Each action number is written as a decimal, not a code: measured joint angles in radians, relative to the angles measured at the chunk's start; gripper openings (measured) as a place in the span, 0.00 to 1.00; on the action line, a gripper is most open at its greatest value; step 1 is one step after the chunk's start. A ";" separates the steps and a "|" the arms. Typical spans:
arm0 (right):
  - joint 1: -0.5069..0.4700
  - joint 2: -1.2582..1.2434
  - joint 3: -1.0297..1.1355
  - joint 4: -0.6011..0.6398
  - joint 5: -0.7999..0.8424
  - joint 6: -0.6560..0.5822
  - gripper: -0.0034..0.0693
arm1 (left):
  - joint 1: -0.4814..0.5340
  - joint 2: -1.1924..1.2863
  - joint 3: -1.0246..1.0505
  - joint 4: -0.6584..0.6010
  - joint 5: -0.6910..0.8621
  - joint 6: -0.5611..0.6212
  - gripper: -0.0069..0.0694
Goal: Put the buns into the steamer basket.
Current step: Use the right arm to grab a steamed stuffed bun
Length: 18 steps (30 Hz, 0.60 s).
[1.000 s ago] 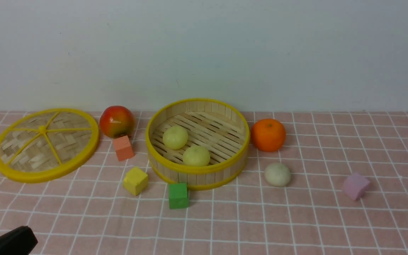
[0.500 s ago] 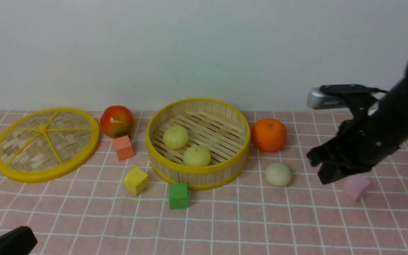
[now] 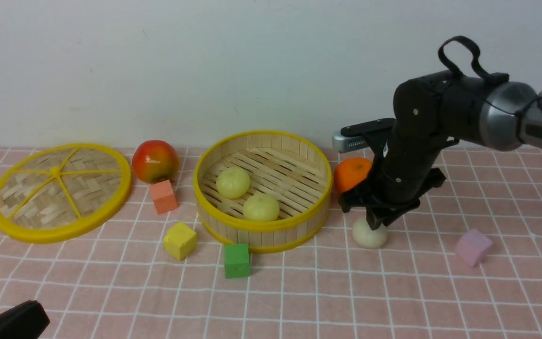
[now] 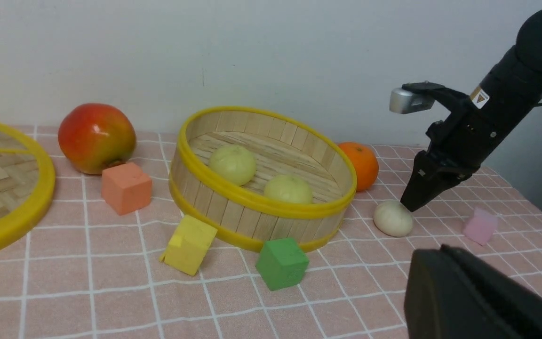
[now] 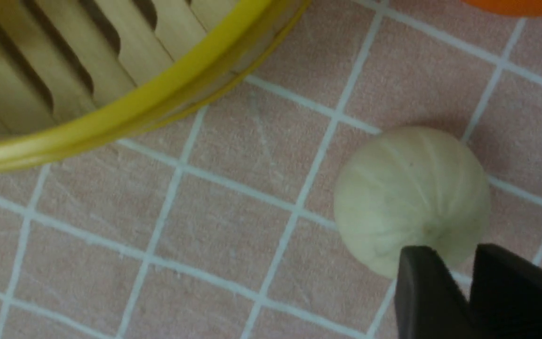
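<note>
1. Front view: two smooth pale yellow dough buns (image 3: 233, 182) (image 3: 261, 207) lie inside the round bamboo steamer basket (image 3: 261, 226). A smooth off-white dough bun (image 3: 369, 236) sits on the pink checked cloth (image 3: 393, 292) just right of the basket. The right gripper (image 3: 378, 222) points down at this bun's top.
2. Left wrist view: the right gripper (image 4: 410, 205) meets the off-white dough bun (image 4: 392, 219) beside the basket (image 4: 261, 205). The left gripper (image 4: 478, 296), nearer the camera than the basket, is clenched.
3. Right wrist view: the fingertips (image 5: 424, 287) stand a narrow slit apart over the bun (image 5: 412, 197), grasping nothing. The bun lies clear of the basket's rim (image 5: 134, 117).
</note>
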 joint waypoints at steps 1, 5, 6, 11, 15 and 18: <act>0.000 0.004 -0.001 0.000 -0.010 0.001 0.40 | 0.000 0.000 0.000 0.000 0.000 0.000 0.07; 0.000 0.013 -0.002 -0.003 -0.062 0.001 0.52 | 0.000 0.000 0.000 0.000 0.000 0.000 0.08; 0.000 0.017 -0.003 -0.006 -0.076 0.001 0.53 | 0.000 0.000 0.000 0.000 0.000 0.000 0.08; 0.000 0.027 -0.003 -0.015 -0.112 0.012 0.53 | 0.000 0.000 0.000 0.000 0.000 0.000 0.08; 0.000 0.049 -0.004 -0.018 -0.110 0.029 0.51 | 0.000 0.000 0.000 0.000 0.000 0.000 0.09; 0.000 0.060 -0.004 -0.018 -0.109 0.031 0.49 | 0.000 0.000 0.000 0.000 0.000 0.000 0.09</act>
